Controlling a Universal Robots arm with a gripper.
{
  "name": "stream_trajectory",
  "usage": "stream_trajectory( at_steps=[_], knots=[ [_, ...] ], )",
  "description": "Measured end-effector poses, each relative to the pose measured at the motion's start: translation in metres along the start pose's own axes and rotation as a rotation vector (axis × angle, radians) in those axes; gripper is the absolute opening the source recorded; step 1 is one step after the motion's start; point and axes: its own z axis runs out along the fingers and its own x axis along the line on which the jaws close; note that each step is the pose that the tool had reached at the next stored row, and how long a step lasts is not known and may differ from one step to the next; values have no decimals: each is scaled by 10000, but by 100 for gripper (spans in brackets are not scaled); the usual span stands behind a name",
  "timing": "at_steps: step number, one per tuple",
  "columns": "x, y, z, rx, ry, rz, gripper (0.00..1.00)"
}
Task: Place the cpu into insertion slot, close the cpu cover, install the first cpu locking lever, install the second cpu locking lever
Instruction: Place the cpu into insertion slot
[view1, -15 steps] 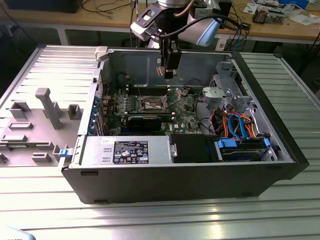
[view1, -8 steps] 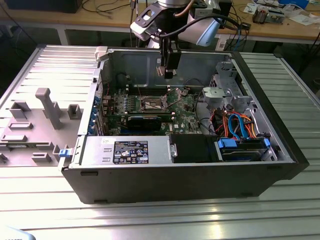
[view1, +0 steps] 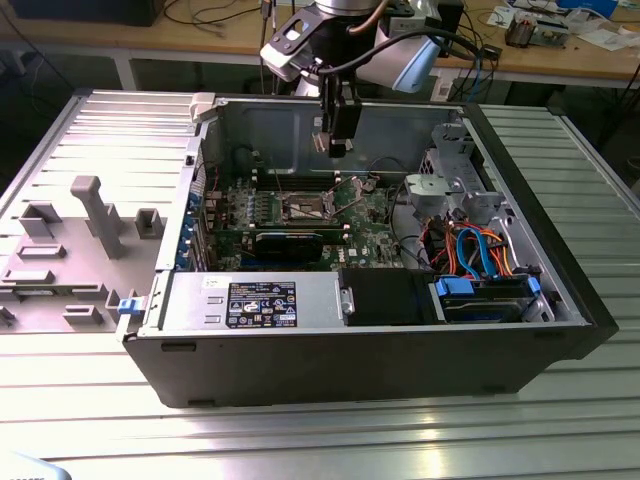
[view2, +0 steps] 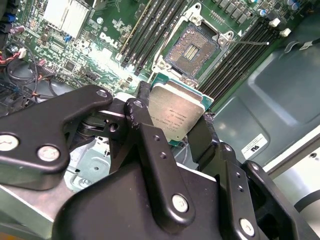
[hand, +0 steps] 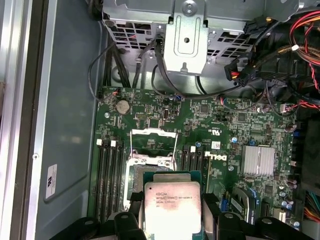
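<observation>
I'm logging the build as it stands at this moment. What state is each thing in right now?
socket: empty, contacts exposed.
socket cover: swung up, open.
chip: held in the air, not seated in the socket.
end effector: shut on the chip.
computer case: side open, inside exposed.

Ribbed metal table (view1: 320, 440) is carrying 2 things: 1 open black computer case (view1: 350, 370) is lying on its side, and 1 grey panel (view1: 120, 135) is lying just beside it, toward the exterior view's left.
</observation>
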Motion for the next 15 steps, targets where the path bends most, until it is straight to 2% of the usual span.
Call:
stream_trajectory(
  at_steps=[15],
  knots=[
    [0,0,1,4,-10,178,55]
  ],
)
